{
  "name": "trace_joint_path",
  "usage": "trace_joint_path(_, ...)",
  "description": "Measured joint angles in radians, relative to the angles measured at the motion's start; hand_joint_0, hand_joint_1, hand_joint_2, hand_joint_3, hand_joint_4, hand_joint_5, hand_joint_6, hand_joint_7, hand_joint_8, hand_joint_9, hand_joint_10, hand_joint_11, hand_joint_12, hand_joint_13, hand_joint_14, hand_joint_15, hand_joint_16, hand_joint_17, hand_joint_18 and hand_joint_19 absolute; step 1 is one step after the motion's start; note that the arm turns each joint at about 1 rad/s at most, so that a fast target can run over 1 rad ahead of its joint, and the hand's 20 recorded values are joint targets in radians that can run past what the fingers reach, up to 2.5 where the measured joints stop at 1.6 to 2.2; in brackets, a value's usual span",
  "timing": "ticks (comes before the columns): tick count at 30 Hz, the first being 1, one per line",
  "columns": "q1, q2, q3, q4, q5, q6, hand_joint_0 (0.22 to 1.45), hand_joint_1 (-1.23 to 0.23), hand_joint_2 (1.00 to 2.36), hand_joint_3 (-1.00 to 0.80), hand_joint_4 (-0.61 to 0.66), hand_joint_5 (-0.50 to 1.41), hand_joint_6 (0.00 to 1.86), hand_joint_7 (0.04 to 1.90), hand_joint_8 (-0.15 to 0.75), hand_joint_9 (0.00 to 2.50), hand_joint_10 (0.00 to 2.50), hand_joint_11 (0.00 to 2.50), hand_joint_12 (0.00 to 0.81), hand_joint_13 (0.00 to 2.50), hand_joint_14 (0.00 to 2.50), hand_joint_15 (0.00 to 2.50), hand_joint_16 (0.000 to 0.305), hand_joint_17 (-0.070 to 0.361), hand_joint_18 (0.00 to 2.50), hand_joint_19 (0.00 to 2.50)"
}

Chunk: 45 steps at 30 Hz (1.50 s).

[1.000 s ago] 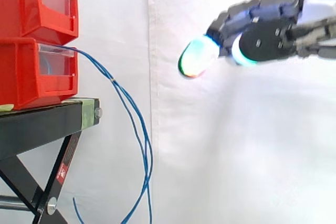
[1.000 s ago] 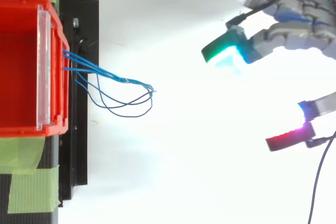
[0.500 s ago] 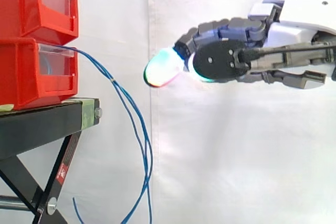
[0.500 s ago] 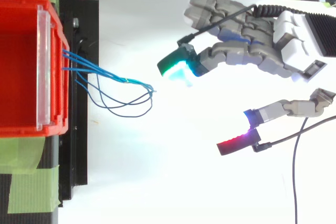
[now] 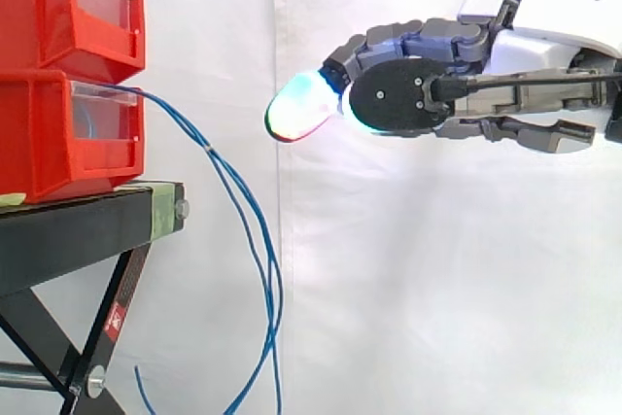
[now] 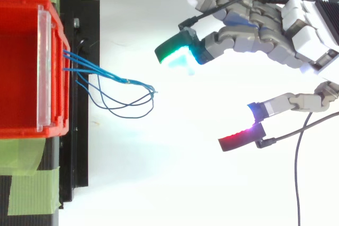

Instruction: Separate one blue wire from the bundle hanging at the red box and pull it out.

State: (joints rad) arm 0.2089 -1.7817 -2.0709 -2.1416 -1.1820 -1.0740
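Moved: hand (image 5: 457,55), now advanced from the right toward the box (image 5: 39,138), level with its lower bin, well apart from the wires (image 5: 238,211).
State of hand: wide, fingers (image 6: 175,51) extended, thumb (image 6: 237,137) spread aside, holding nothing.
Wires: blue bundle leaves the lower bin's front, hangs past the stand's (image 5: 78,225) front edge and loops below it.
Risk: strands lie close and cross at the loop's outer end, so a wide closure likely catches more than 1. A tangled pull could drag the whole bundle out.
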Motion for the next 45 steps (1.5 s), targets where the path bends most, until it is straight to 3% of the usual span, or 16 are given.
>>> trace_joint_path(6,-0.010,-0.042,0.002,0.015,-0.001,-0.011,0.52,-0.58,1.00,-0.50,0.23,-0.22,0.50,0.77,0.242,0.04,0.00,0.02,0.308,0.00,0.00,0.09,0.058,0.130,0.00,0.11)
trace_joint_path(13,-0.021,-0.080,0.025,0.085,0.001,0.021,0.52,-0.58,1.00,-0.50,0.23,-0.22,0.50,0.77,0.244,0.05,0.00,0.02,0.311,0.00,0.00,0.09,0.057,0.129,0.00,0.12)
trace_joint_path(19,-0.031,-0.116,0.050,0.097,0.003,0.045,0.52,-0.57,1.00,-0.50,0.23,-0.22,0.50,0.77,0.245,0.05,0.00,0.02,0.311,0.00,0.00,0.10,0.058,0.130,0.00,0.13)
trace_joint_path(29,-0.064,-0.240,0.146,0.093,-0.004,0.210,0.52,-0.57,1.00,-0.50,0.24,-0.22,0.50,0.77,0.248,0.06,0.00,0.02,0.311,0.00,0.00,0.09,0.058,0.130,0.00,0.14)
trace_joint_path(36,-0.068,-0.257,0.179,0.091,-0.005,0.227,0.52,-0.57,1.00,-0.50,0.24,-0.22,0.50,0.77,0.251,0.08,0.00,0.04,0.310,0.00,0.00,0.10,0.057,0.128,0.00,0.15)
trace_joint_path(45,-0.056,-0.257,0.203,0.090,-0.001,0.232,0.53,-0.57,1.00,-0.50,0.29,-0.19,0.50,0.87,0.254,0.11,0.00,0.06,0.313,0.00,0.00,0.10,0.057,0.128,0.00,0.16)
